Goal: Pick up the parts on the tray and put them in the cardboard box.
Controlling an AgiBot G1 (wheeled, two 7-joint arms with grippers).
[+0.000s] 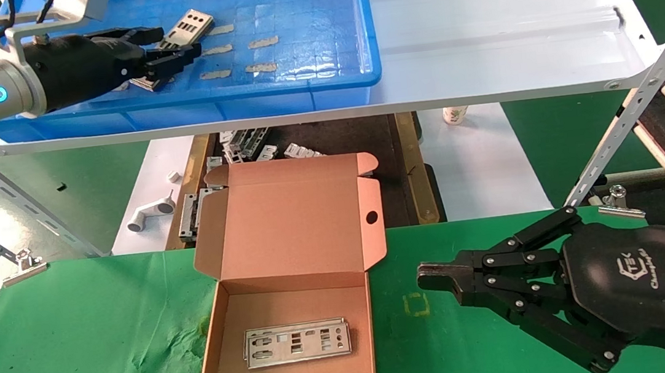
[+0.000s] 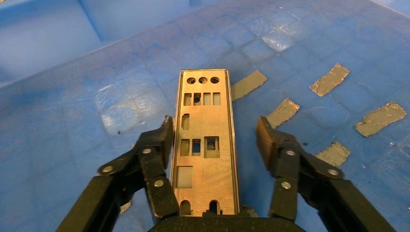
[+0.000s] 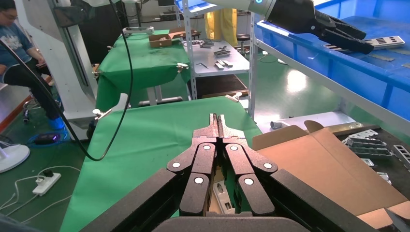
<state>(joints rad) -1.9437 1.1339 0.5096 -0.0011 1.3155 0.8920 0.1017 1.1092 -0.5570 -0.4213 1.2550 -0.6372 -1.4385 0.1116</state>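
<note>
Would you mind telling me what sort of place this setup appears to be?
Probably a factory or lab packing station: a blue tray on a white metal shelf, stamped metal parts, and more green-clothed workbenches behind.

white shelf, blue tray, green table, cardboard box

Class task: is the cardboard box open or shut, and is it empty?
Open, not empty. The cardboard box has its lid folded back, and silver parts lie flat on its floor.

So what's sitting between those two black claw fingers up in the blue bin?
A silver part, lying lengthwise on the tray between the open left gripper fingers; the left wrist view shows it best.
</note>
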